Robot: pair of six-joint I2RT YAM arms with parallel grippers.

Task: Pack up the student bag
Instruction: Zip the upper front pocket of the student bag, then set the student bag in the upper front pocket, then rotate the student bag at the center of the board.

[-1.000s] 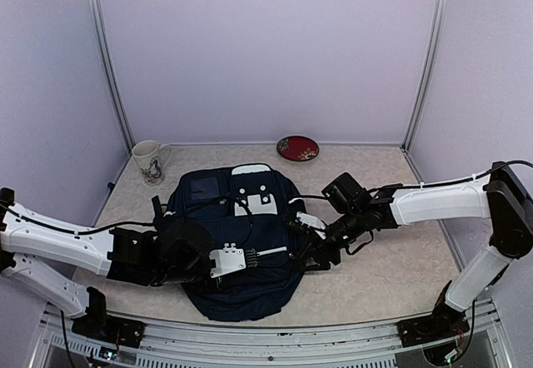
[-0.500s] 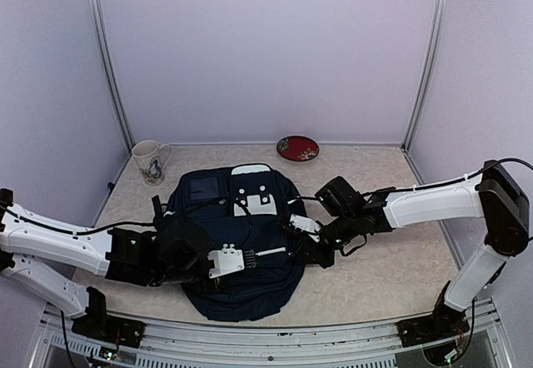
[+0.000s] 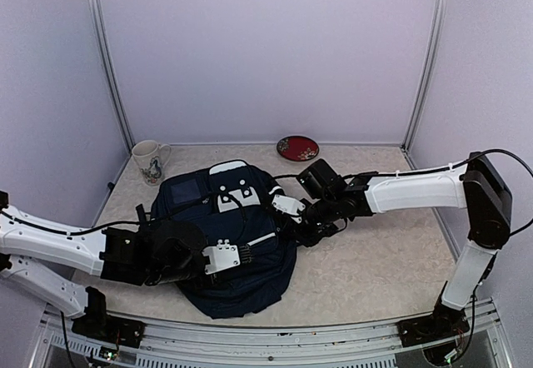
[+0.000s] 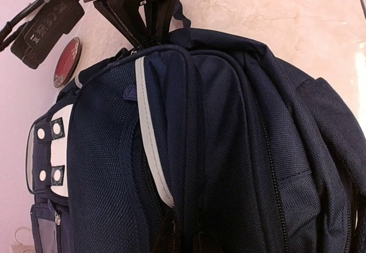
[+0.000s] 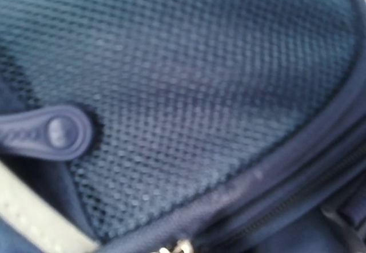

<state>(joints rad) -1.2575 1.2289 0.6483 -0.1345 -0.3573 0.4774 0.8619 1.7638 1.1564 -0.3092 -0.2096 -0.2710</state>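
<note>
Shifted toward frame left since the earlier view: large navy-blue fabric backpack [image 3: 237, 289], now lying centre-left on the beige tabletop [image 3: 375, 260]. Left gripper [image 3: 246, 255], lower centre: jaws together, clamped on a backpack fold. Right gripper [image 3: 286, 223], just right of centre: jaws now closed on the backpack's edge.

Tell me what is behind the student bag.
A white mug and a red dish stand behind the student bag, apart from it. The bag's inside is hidden.

It was a robot test booth: plain lilac walls [image 3: 266, 52], metal corner posts [image 3: 107, 60], a marbled table [image 3: 383, 256].
</note>
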